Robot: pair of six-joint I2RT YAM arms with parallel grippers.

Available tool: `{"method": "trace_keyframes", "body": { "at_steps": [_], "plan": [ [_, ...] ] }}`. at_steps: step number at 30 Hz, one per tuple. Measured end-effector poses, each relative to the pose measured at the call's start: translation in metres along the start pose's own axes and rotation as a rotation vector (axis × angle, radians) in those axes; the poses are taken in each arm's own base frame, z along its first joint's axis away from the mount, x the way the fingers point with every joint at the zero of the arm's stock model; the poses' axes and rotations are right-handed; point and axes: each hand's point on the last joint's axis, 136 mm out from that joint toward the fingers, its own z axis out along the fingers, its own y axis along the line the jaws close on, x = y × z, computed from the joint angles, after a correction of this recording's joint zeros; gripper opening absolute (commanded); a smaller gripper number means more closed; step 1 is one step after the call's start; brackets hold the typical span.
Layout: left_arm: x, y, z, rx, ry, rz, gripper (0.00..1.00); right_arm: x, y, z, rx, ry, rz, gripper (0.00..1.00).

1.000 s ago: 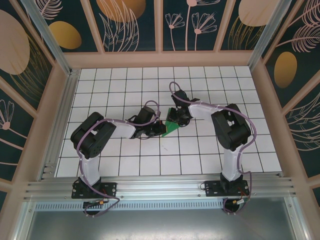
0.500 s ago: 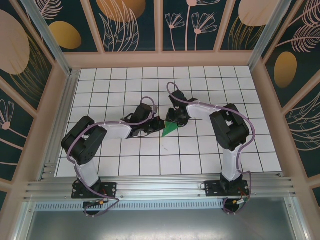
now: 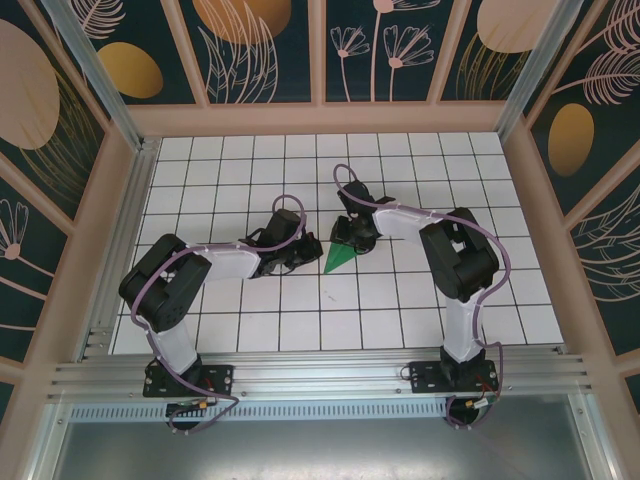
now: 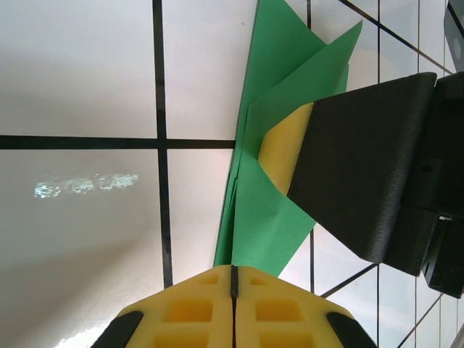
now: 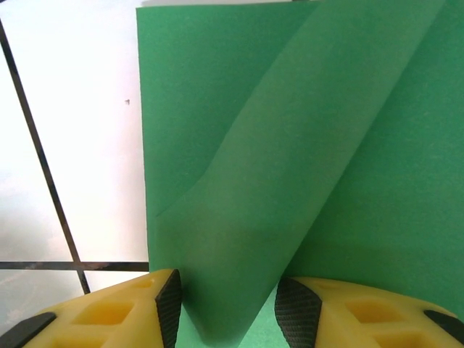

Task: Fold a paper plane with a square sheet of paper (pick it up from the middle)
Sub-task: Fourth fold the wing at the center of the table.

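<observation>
– Paper plane [image 3: 340, 257]: where does it sit?

– Flat on the white tiled worktop [image 3: 250, 170]. Its wide tail is at the right pincer [image 5: 228, 304], and its nose points away from that pincer, towards the arm bases.

– And that pincer's hold?

– Its jaws stand partly apart, straddling a raised flap of the green paper, and I see no squeeze on it. From the left wrist, one yellow pad [image 4: 279, 148] rests against the flap.

– The left pincer [image 4: 233, 274]?

– Closed tight, pads together, just beside the right pincer. Its tips hover clear of the plane's long folded edge. No paper is nipped there, as far as I can tell.

– What could go wrong from here?

– Three things, I'd judge. The flap is loose between open jaws, so it may spring back and soften the crease. If the right pincer lifts off while a pad is still caught under that flap, the thin sheet could be dragged askew, or even torn (it looks very light). And the left pincer, if it came down on the edge, could skid the whole plane along the smooth tiles, because nothing clamps it down.

– Anything else?

– The two pincers sit close together, so a careless sweep could knock one against the other.

– Counts?

– One paper plane, two pincers, two arms, one worktop.
</observation>
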Motion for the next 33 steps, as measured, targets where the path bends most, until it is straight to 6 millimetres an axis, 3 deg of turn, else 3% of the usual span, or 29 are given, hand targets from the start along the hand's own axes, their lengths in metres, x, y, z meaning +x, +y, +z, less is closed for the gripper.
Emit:
{"method": "trace_keyframes", "body": {
  "at_steps": [7,20,33],
  "plan": [
    [0.003,-0.004,0.0,0.022,0.021,0.002,0.08,0.0,0.0,0.0,0.0,0.002,0.0,0.5],
    [0.016,-0.031,0.001,0.192,0.095,0.011,0.06,0.001,0.0,0.002,0.015,0.0,-0.006,0.52],
    [0.038,-0.013,0.019,0.165,0.174,-0.015,0.04,0.001,-0.001,0.003,0.033,-0.007,-0.011,0.5]
  ]
}}
